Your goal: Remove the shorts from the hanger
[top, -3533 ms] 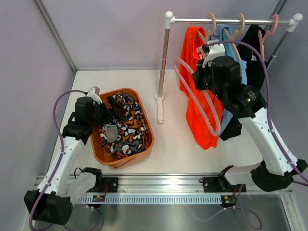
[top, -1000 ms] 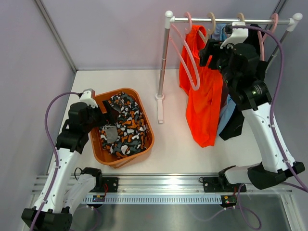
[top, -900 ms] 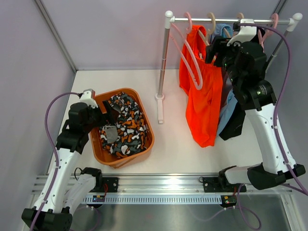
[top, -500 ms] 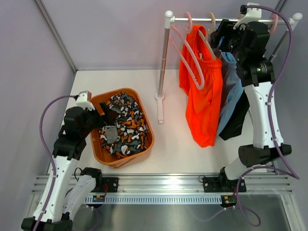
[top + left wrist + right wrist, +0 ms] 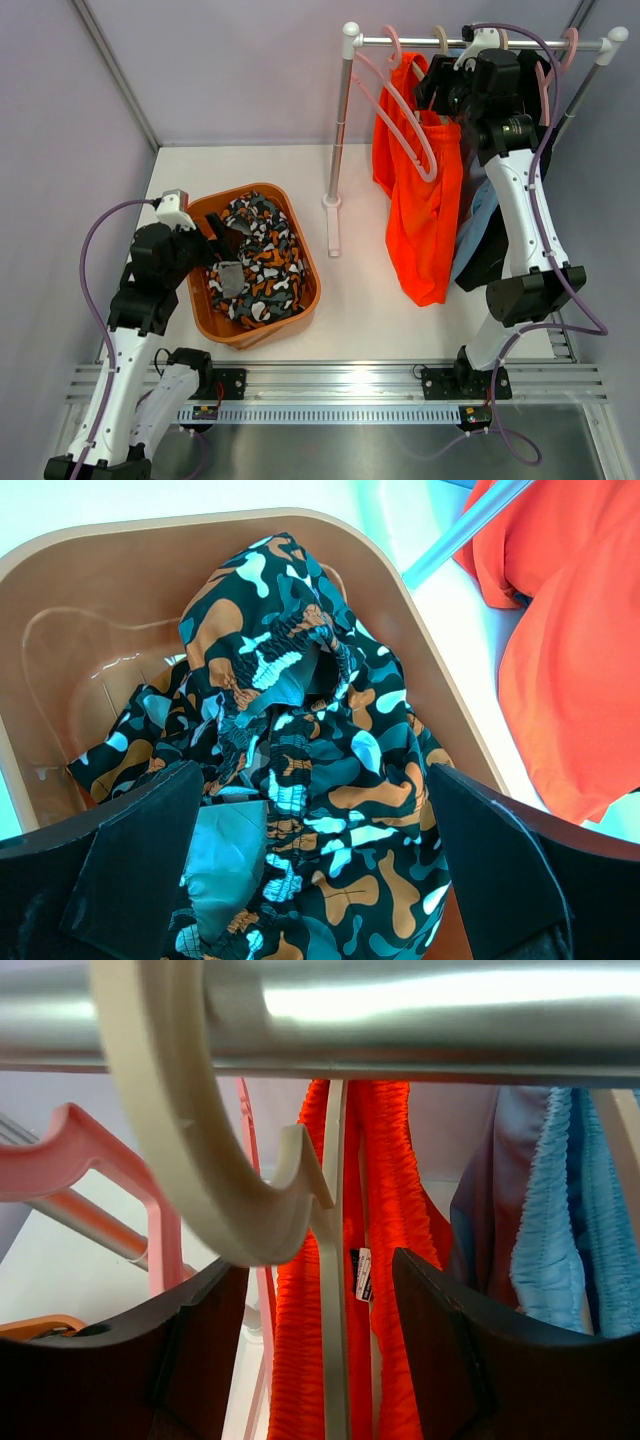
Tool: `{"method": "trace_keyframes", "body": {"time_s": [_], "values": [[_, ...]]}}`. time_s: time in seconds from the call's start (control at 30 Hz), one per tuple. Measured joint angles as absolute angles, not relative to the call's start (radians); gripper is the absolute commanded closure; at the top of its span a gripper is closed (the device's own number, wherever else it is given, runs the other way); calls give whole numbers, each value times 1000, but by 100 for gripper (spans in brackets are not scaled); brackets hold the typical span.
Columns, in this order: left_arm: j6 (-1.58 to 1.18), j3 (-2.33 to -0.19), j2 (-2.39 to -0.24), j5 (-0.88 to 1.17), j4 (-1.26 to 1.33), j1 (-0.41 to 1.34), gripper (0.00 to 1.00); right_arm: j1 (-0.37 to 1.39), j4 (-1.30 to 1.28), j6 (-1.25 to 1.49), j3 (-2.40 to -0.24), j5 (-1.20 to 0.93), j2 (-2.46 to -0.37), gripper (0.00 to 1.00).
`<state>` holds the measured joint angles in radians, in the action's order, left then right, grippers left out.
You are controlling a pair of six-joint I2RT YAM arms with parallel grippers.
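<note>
Left gripper point(image 5: 315, 872): jaws wide apart, poised above the camouflage shorts point(image 5: 255, 265) heaped inside the orange basket point(image 5: 311, 290). Bare tabletop point(image 5: 360, 290) between basket and rack post point(image 5: 340, 130). Bright orange shorts point(image 5: 425, 200), light blue shorts point(image 5: 482, 215) and black shorts point(image 5: 490, 262): hanging from the rail point(image 5: 405, 43). Right gripper point(image 5: 320, 1355): jaws apart, straddling the cream hanger point(image 5: 200, 1160) stem and the orange waistband, just under the rail.

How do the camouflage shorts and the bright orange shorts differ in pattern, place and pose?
The camouflage shorts are patterned; the bright orange shorts are plain. The camouflage shorts lie crumpled in the basket; the bright orange shorts hang long from the rail. Both are soft fabric with orange in them.
</note>
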<state>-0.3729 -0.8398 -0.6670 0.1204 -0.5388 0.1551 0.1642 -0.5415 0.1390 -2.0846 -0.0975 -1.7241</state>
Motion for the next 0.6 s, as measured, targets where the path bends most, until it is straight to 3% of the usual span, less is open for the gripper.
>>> {"method": "trace_keyframes", "body": {"time_s": [0.3,0.43,0.6], "values": [[-373,-840,-668,123,-543,155,1,164,-537,154,-2194,-100,-1847,46],[-373,-840,-667,123,-543,155,1,164,-534,154,-2201,-98,-1855,56],[-373,-840,-670,123,-543,155,1,164,-482,153,-2161,-90,-1839,77]]}}
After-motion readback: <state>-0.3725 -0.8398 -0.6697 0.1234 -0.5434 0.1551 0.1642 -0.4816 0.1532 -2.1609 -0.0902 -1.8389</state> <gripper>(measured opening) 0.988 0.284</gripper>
